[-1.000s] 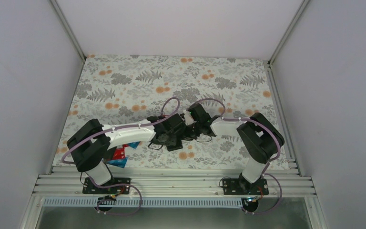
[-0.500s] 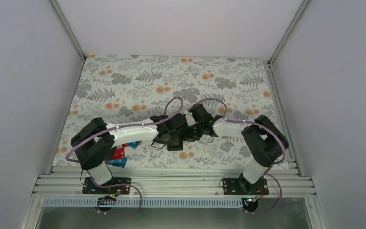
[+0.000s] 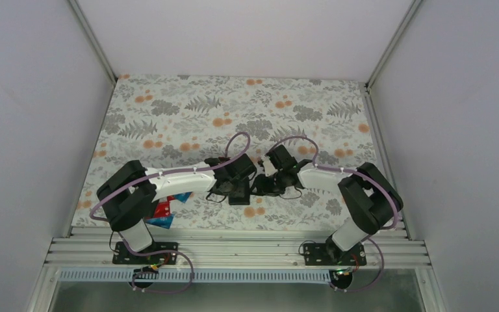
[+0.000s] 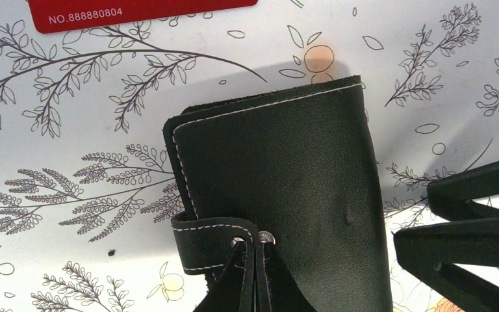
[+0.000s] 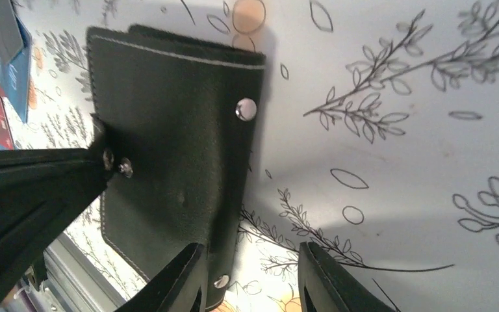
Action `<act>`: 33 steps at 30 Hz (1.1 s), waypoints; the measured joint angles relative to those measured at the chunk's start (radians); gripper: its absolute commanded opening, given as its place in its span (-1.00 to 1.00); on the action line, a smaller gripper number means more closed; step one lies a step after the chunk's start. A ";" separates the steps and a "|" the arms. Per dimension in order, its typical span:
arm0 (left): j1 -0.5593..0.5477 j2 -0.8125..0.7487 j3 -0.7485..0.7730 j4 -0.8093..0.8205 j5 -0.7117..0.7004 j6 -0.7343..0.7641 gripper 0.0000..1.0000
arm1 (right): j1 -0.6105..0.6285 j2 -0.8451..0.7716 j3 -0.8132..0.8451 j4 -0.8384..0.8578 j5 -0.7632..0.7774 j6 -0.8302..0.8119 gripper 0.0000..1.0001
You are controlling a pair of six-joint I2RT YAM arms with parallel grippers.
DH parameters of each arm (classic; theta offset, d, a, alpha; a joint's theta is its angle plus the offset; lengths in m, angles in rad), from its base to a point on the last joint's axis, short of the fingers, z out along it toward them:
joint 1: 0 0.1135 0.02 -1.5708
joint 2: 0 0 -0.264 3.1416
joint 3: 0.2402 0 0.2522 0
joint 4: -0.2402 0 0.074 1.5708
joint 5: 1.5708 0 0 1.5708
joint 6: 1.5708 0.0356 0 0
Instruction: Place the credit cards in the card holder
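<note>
Card holder lies folded on the floral-print worktop. It is a black rectangle of grained leather with pale stitching along its edges and a slight dent in the cover. A narrow stitched strap with metal snap studs comes round one long side, and the left fingers are pressed together on the strap's end. The right fingers, matte black, stand apart astride the opposite edge, one over leather, one over worktop. Thin flat credit cards, red and blue, lie near the holder.
</note>
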State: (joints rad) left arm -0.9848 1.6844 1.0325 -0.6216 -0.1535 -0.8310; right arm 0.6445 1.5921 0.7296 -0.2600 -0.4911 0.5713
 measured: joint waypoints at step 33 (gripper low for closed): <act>-0.011 0.060 0.071 -0.029 0.011 0.038 -0.95 | -0.005 0.085 -0.008 0.115 -0.158 -0.045 -0.34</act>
State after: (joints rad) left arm -0.9962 1.7447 1.1038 -0.6502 -0.1425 -0.7933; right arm 0.6399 1.6772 0.7212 -0.1452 -0.6491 0.5262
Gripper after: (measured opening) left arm 0.028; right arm 0.330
